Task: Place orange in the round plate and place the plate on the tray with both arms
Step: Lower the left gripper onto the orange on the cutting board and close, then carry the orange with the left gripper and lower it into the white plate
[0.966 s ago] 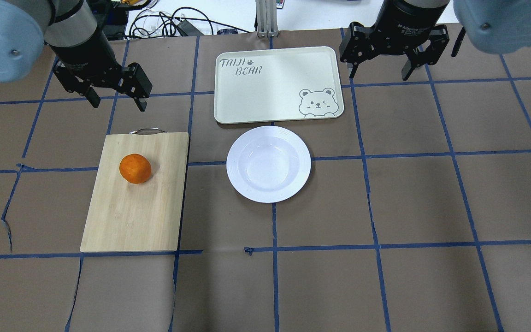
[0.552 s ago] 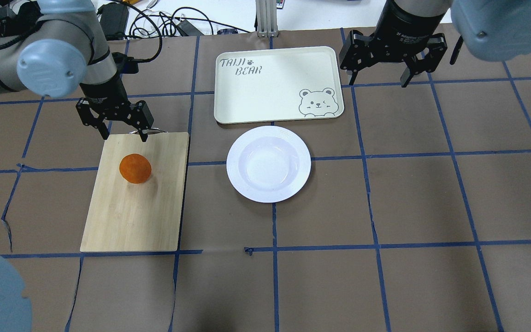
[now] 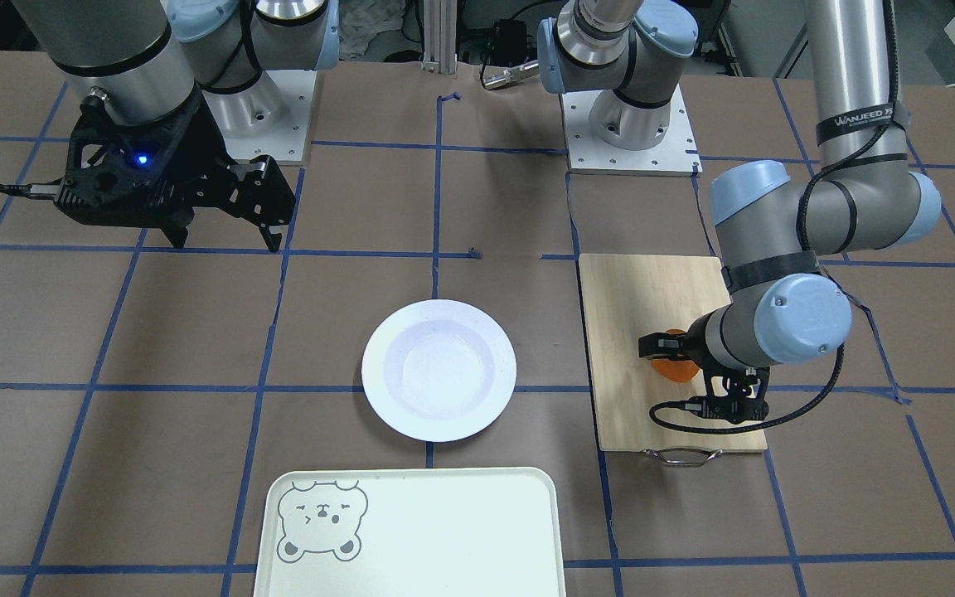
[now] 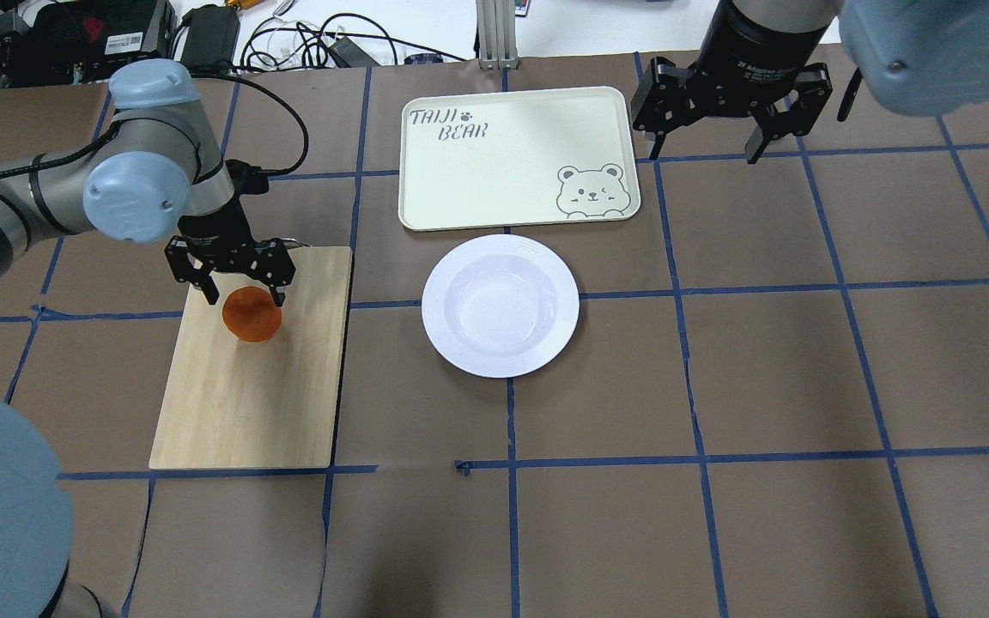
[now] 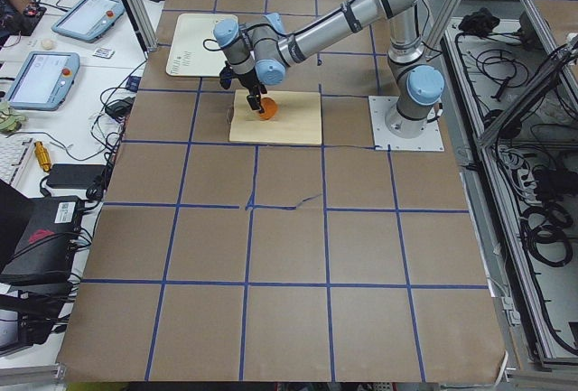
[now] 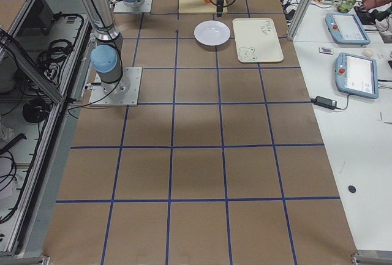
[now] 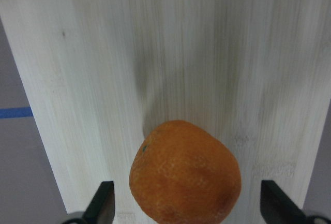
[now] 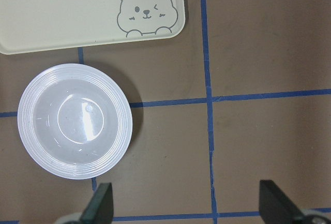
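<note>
The orange (image 4: 252,319) rests on the bamboo cutting board (image 4: 254,395). My left gripper (image 4: 243,297) is open and low over the orange. In the left wrist view its fingertips (image 7: 101,206) flank the orange (image 7: 185,175) without touching it. In the front view the left wrist hides most of the orange (image 3: 675,371). The white round plate (image 4: 500,305) sits empty on the table, just in front of the pale tray (image 4: 503,163) with the bear drawing. My right gripper (image 4: 707,148) hangs open above the table beside the tray's right edge, holding nothing. Its wrist camera shows the plate (image 8: 75,121) and the tray (image 8: 67,12).
The cutting board's metal handle (image 3: 683,455) points toward the tray side. Cables and black boxes (image 4: 203,34) lie past the table's far edge, beside an aluminium post (image 4: 494,34). Both arm bases (image 3: 627,124) stand at the robot side.
My left arm has come down and forward from above the table to the board, bringing its open fingers to either side of the orange. The right gripper has barely moved.
</note>
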You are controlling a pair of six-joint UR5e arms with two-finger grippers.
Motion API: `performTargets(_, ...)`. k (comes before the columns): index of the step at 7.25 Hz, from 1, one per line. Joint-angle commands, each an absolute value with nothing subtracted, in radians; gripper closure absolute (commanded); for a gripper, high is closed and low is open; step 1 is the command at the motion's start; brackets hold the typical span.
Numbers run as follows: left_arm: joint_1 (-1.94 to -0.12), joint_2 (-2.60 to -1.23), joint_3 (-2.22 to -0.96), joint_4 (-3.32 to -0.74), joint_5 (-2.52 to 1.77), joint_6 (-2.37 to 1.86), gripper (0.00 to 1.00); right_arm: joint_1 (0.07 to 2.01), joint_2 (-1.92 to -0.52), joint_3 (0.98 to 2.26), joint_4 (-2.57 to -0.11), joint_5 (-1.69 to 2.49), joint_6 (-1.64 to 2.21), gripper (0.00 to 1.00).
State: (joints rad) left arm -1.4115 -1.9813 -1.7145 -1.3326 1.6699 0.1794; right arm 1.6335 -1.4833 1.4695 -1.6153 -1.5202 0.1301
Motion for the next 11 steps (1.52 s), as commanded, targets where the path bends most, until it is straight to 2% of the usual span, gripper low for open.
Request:
performTargets(1, -1.407, -1.991, -1.744, -1.322, 1.667, 0.147, 0.02, 1.634, -1.483, 1.470, -1.615, -1.520, 0.130, 0.00)
performTargets(2, -1.405, -1.994, -1.744, -1.322, 1.669, 0.164, 0.12, 1.631, -1.483, 1.470, -1.615, -1.520, 0.129, 0.00)
performTargets(3, -1.407, -1.994, -1.743, -1.322, 1.670, 0.161, 0.39, 1.631, -1.483, 1.470, -1.615, -1.520, 0.127, 0.00)
performTargets(4, -1.407, -1.993, -1.733, -1.324, 1.672, 0.153, 0.80, 1.631, -1.483, 1.470, -1.615, -1.520, 0.129, 0.00)
performTargets(5, -1.405, -1.982, -1.720, -1.322, 1.674, 0.156, 1.00, 1.629, -1.483, 1.470, -1.615, -1.520, 0.129, 0.00)
performTargets(8, -1.445, -1.942, -1.648, -1.394, 1.567, 0.079, 1.00, 1.632, -1.483, 1.470, -1.615, -1.523, 0.129, 0.00)
performTargets(11, -1.671, -1.953, -1.625, -1.381, 1.480, -0.319, 1.00, 1.631, -1.483, 1.471, -1.615, -1.528, 0.129, 0.00)
